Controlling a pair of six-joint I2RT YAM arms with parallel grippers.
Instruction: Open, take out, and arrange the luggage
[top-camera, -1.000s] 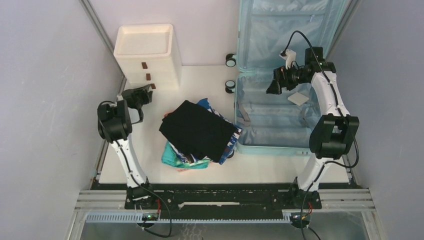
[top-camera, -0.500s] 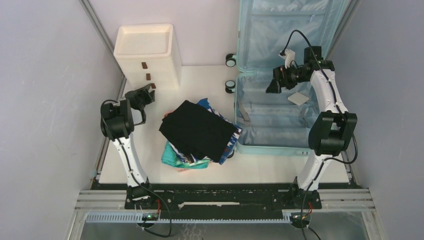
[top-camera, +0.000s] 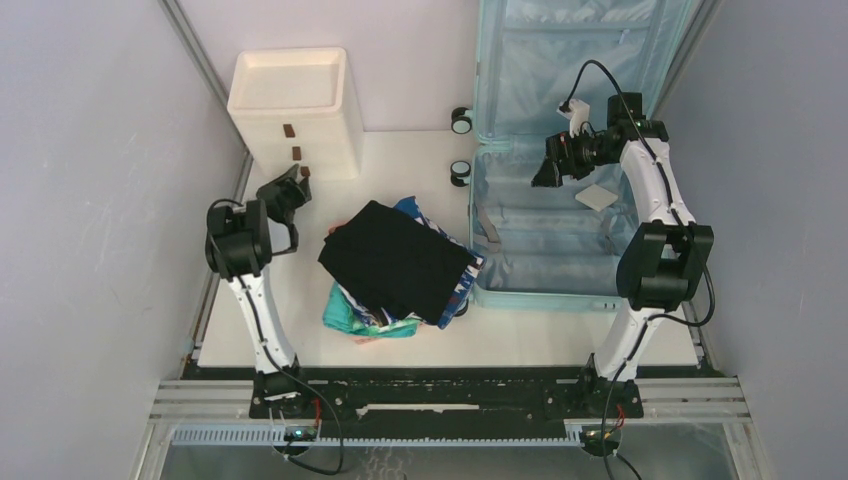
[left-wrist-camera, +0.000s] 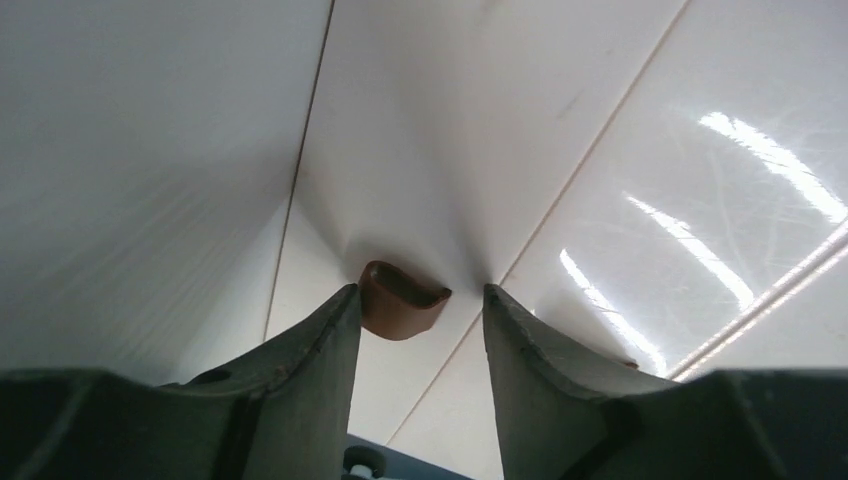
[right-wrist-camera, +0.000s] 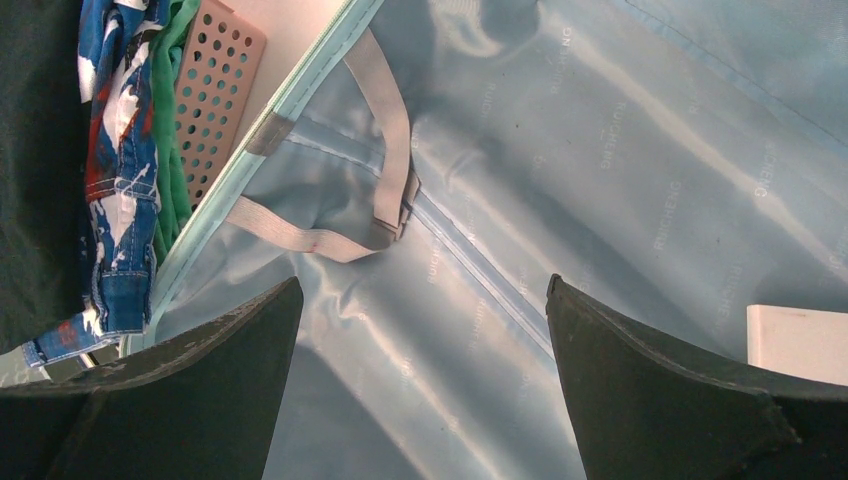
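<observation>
1. The clock is laid on the top view, with 12 at the far wall.
2. The luggage (top-camera: 545, 235) is a pale blue hard-shell suitcase at about 2 o'clock on the white table (top-camera: 300, 330). It is open: the lower shell lies flat and the lid (top-camera: 570, 60) stands up against the far wall.
3. Its light blue lining is visible, with grey straps (right-wrist-camera: 385, 150) lying loose on it. A small flat white item (top-camera: 597, 197) rests inside at the 3 o'clock side.
4. Two wheels (top-camera: 461, 121) show at the 9 o'clock side of the suitcase, near the hinge.
5. The right gripper (top-camera: 541, 177) hangs above the lower shell. Its jaws stand wide apart and hold nothing.
6. The left gripper (top-camera: 297, 183) is at about 10 o'clock, just before the lowest drawer of the white three-drawer box (top-camera: 295, 95).
7. Its jaws stand at a middle width. In the left wrist view a brown drawer handle (left-wrist-camera: 400, 300) sits between the fingertips (left-wrist-camera: 345, 310). I cannot tell if the finger touches it.
8. A pile of clothes (top-camera: 400, 265) lies near the middle of the table, just beside the 9 o'clock edge of the suitcase. A black garment (top-camera: 395, 255) is on top, with blue patterned and green cloth under it.
9. In the right wrist view a pink perforated basket (right-wrist-camera: 215, 90) shows under these clothes, beside the rim of the suitcase.
</observation>
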